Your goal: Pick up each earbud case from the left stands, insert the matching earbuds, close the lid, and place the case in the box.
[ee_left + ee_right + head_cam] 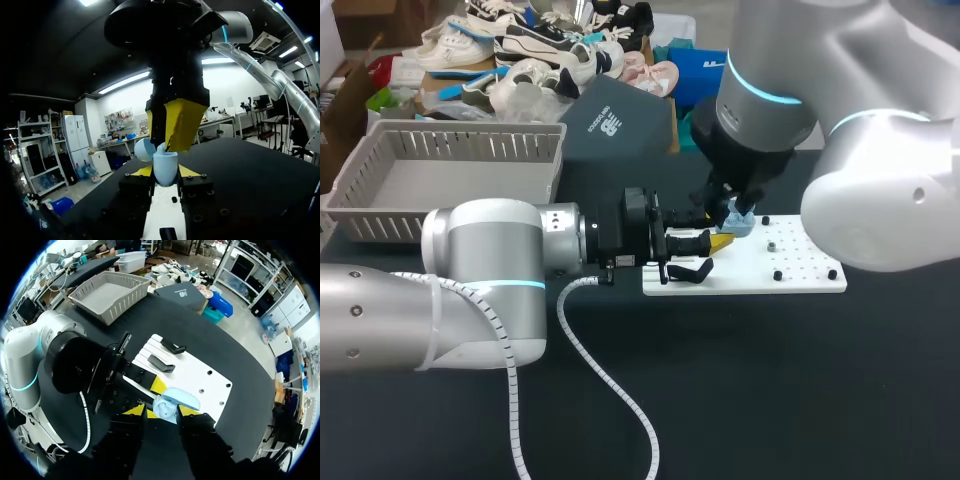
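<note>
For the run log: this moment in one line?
right gripper: part open at light blue plastic earbud case, lid open | left gripper: holding case | case over white holed board

head: bright, even | left wrist: dim, backlit by ceiling strips (125,81)

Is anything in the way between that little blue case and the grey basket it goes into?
No: only the left gripper and left arm lie between the blue case and the grey basket, and they move with the case.
</note>
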{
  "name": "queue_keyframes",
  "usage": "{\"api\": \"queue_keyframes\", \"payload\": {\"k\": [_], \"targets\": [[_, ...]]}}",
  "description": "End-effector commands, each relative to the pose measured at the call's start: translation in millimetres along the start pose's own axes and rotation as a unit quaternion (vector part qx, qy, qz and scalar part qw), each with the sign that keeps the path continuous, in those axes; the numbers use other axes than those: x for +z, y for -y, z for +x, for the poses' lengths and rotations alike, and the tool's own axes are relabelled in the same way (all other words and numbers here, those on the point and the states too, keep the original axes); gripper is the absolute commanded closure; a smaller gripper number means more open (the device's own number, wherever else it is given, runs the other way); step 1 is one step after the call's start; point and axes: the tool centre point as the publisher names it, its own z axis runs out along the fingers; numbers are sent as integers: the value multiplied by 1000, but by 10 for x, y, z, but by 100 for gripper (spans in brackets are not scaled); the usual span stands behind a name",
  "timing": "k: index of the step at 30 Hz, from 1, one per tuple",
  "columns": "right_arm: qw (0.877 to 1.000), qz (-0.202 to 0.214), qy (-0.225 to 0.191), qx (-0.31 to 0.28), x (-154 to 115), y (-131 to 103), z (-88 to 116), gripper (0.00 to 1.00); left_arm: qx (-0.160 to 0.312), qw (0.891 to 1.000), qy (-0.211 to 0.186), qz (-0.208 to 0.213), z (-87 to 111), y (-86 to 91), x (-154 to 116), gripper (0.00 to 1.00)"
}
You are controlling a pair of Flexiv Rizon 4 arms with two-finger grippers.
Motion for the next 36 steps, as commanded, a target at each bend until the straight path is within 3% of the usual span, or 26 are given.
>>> {"api": "queue_keyframes", "payload": {"k": [1, 8, 16, 25, 36], "targets": [[1000, 0, 2, 1, -3, 6, 23, 63, 1, 1000, 1, -1, 6, 7, -2, 100], [1000, 10, 21, 5, -149, 17, 28, 62, 1, 1000, 1, -1, 6, 7, -2, 100], [997, 21, 62, 33, -289, 240, -106, 62, 1, 1000, 1, -1, 6, 7, -2, 100], [996, 4, 69, 64, -109, 543, -299, 66, 1, 1000, 1, -1, 6, 7, -2, 100], [996, -12, 53, 68, 101, 531, -313, 67, 1, 1000, 1, -1, 6, 7, -2, 100]]}}
